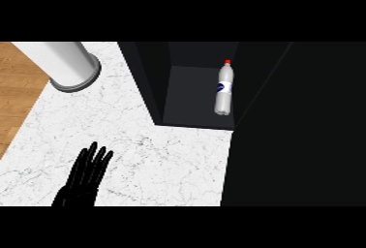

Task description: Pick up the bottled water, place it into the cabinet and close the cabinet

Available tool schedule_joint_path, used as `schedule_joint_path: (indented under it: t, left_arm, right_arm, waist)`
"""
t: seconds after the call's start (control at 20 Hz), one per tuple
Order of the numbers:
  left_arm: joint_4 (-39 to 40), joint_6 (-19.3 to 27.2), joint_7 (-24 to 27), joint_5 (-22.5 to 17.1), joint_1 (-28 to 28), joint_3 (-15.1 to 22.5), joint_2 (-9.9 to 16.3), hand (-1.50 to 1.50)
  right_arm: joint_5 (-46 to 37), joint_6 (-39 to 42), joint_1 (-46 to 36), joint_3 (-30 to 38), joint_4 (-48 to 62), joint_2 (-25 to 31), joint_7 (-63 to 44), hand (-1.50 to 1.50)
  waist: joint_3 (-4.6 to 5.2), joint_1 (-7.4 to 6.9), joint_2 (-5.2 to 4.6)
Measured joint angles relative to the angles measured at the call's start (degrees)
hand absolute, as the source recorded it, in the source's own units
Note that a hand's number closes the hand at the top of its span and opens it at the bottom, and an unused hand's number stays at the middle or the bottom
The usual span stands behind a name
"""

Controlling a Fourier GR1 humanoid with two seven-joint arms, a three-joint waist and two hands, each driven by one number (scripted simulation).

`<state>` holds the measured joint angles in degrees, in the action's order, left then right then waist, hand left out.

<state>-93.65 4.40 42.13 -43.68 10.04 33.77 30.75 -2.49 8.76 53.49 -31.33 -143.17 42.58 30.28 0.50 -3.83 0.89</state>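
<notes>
Head view: bottled water (225,90) inside cabinet (194,97), well apart from left hand (84,181).

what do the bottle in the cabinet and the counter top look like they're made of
Bottle: probably clear plastic, pale and see-through looking, with a red cap and a blue and white label. Counter: looks like white marble or a stone lookalike, going by the fine grey veins; finish is hard to judge.

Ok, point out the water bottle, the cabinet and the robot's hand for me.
water bottle (225,92): head view, on its blue label.
cabinet (146,77): head view, on its left wall.
left hand (84,179): head view, on its palm.
</notes>
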Motion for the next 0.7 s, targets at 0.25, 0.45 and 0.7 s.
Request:
schedule_joint_path:
  t: [0.25, 0.45, 0.7]
  left_arm:
    - [-2.8, -5.7, 2.7, -2.4, 5.5, -4.3, 7.2, -1.50]
    - [-3.5, -9.8, 4.4, -4.0, 8.4, -6.7, 10.9, -1.50]
    - [-4.3, -14.5, 5.7, -5.0, 11.0, -8.7, 14.8, -1.50]
  right_arm:
    - [-0.2, -1.6, -4.2, -3.1, -0.3, 0.4, -3.7, 1.50]
    - [-0.1, -3.0, -8.9, -5.8, -0.5, -0.8, -8.3, 1.50]
    - [0.5, -2.5, -17.6, -7.1, -0.3, -1.8, -14.0, 1.50]
  waist:
    - [0.07, -0.25, -0.39]
    - [0.10, -0.93, -0.97]
    - [0.12, -2.86, -1.61]
